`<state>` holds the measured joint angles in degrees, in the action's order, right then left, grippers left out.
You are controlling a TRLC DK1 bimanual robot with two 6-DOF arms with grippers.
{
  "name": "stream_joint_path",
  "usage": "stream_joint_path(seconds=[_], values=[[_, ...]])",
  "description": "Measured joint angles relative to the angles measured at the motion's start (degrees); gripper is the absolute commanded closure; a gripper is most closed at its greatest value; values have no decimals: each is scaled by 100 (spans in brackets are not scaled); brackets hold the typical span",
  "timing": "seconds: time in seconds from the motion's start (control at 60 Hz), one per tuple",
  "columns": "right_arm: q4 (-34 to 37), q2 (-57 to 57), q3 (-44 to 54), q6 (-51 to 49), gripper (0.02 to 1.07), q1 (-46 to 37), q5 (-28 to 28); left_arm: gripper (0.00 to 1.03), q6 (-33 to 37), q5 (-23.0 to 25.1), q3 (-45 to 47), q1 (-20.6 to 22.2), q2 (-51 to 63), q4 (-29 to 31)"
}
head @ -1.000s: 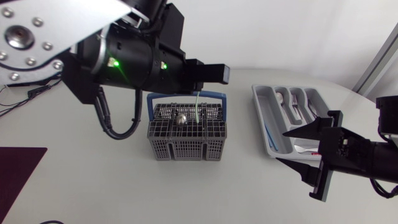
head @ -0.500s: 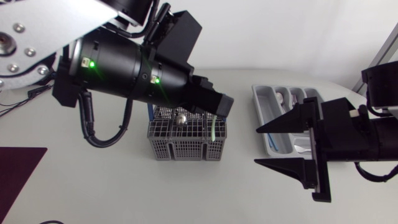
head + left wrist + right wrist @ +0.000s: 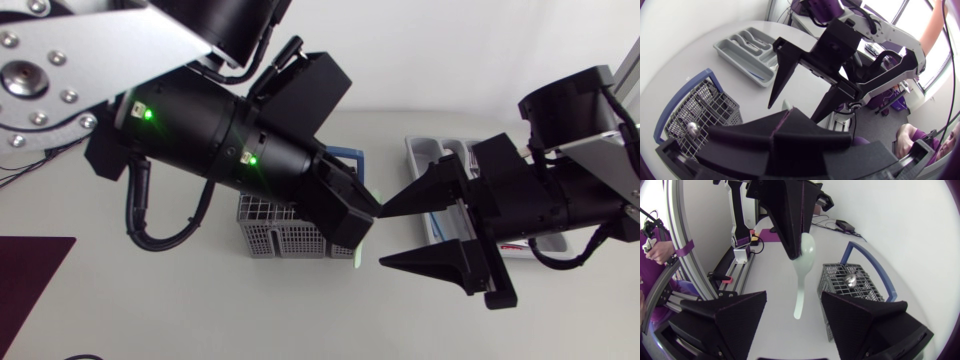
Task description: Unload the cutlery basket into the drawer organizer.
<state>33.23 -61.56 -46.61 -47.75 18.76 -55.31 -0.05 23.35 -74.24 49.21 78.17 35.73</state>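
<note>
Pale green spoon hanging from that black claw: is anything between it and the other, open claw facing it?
Nothing visible. The pale green spoon hangs from the left gripper in open air, just ahead of the gap between the right gripper's spread fingers. The cutlery basket stands off to one side on the table.

Counting arms first: two, left arm [image 3: 200, 130] from the upper left of the frame, right arm [image 3: 570, 190] from the right edge. Two grippers to match, left gripper [image 3: 362, 215] and right gripper [image 3: 385, 237], both mid-frame. One cutlery basket [image 3: 270, 238], lower centre, with a single blue handle [image 3: 348, 156]. One drawer organizer [image 3: 420, 150], right of centre. One pale green spoon [image 3: 802, 275]. Inside the basket, just one round metal piece [image 3: 850, 280] showing. In the organizer, a few pieces of cutlery [image 3: 756, 44], too small to count.
</note>
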Motion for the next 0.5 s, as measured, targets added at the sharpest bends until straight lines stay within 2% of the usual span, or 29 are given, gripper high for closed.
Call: stream_joint_path(seconds=[0.167,0.5], values=[[7,-190,-7,0,51,155,-181,89,15,98,0,81,-2,-2],[452,-221,-72,-201,98,151,-321,90,13,173,0,201,-109,2]])
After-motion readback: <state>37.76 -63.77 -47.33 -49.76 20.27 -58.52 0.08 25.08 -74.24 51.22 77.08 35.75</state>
